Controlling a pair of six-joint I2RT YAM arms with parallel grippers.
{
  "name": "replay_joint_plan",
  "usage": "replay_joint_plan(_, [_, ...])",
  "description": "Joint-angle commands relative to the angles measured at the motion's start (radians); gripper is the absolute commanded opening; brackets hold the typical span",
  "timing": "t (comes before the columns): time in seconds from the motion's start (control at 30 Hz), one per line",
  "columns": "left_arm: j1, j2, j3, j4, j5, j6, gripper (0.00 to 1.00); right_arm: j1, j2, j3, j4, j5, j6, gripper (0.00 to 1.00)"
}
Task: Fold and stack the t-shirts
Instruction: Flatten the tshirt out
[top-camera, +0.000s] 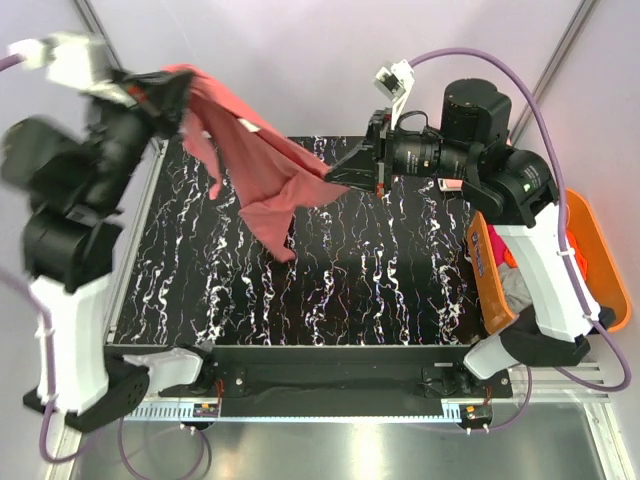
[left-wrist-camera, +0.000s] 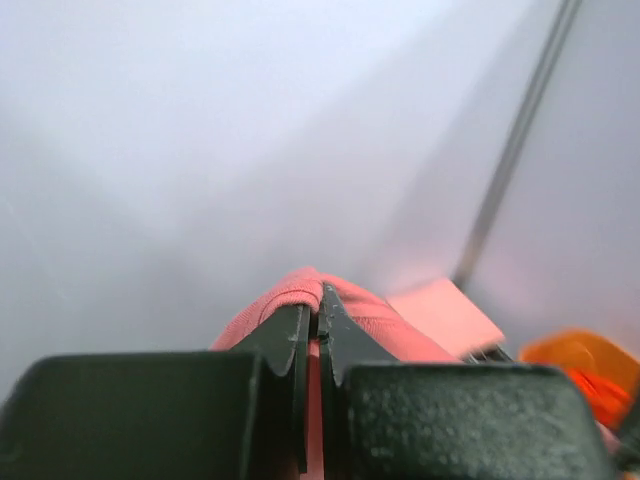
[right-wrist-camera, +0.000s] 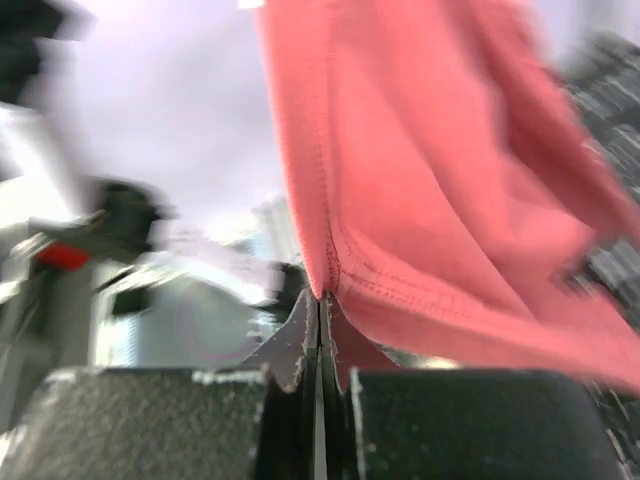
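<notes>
My right gripper (right-wrist-camera: 320, 300) clamps a hem of the salmon-pink t-shirt (top-camera: 262, 165) and my left gripper (left-wrist-camera: 318, 300) pinches another edge, holding it aloft above the desk's (top-camera: 400, 290) far left, so I judge spreading is in hand and next it needs laying flat.

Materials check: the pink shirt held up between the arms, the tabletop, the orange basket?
Salmon-pink t-shirt: soft matte knit cloth; it drapes in folds, stitched hem visible. Tabletop: black with white veins, marble-look, probably printed laminate or mat. Orange basket: rigid plastic, likely; its wall keeps a curved shape.
</notes>
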Motion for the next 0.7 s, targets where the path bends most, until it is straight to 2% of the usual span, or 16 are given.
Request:
replay_joint_plan(0.0, [0.003,-0.114,0.073,0.127,-0.162,0.221,0.00,0.099,0.088,0.215,-0.054,-0.240,0.020,0.00])
replay_joint_plan(0.07, [0.001,-0.164,0.053,0.224,-0.226,0.271,0.00,0.160,0.150,0.345,-0.065,-0.271,0.048,0.00])
replay_joint_plan(0.17, [0.003,-0.212,0.044,0.320,-0.264,0.350,0.00,0.205,0.201,0.436,-0.066,-0.275,0.093,0.00])
replay_joint_plan(0.27, [0.003,-0.174,0.101,0.328,-0.302,0.416,0.00,0.228,0.212,0.452,-0.055,-0.256,0.125,0.00])
replay_joint_plan(0.33, [0.001,-0.130,0.102,0.351,-0.323,0.467,0.00,0.231,0.197,0.423,-0.061,-0.168,0.128,0.00])
replay_joint_plan(0.43, [0.003,-0.056,0.054,0.391,-0.346,0.515,0.00,0.230,0.134,0.266,-0.063,0.002,0.111,0.00])
replay_joint_plan(0.47, [0.003,-0.039,0.031,0.411,-0.351,0.522,0.00,0.230,0.094,0.161,-0.062,0.043,0.108,0.00])
replay_joint_plan(0.5, [0.004,-0.003,-0.026,0.454,-0.356,0.531,0.00,0.230,0.076,0.110,-0.065,0.148,0.111,0.00])
replay_joint_plan(0.57, [0.006,0.036,-0.098,0.520,-0.372,0.541,0.00,0.220,0.025,-0.041,-0.068,0.238,0.114,0.00])
replay_joint_plan(0.6, [0.006,0.077,-0.176,0.599,-0.379,0.550,0.00,0.216,0.013,-0.086,-0.072,0.331,0.123,0.00])
replay_joint_plan(0.67, [0.006,0.133,-0.242,0.662,-0.382,0.564,0.00,0.144,-0.019,-0.232,-0.080,0.361,0.160,0.00])
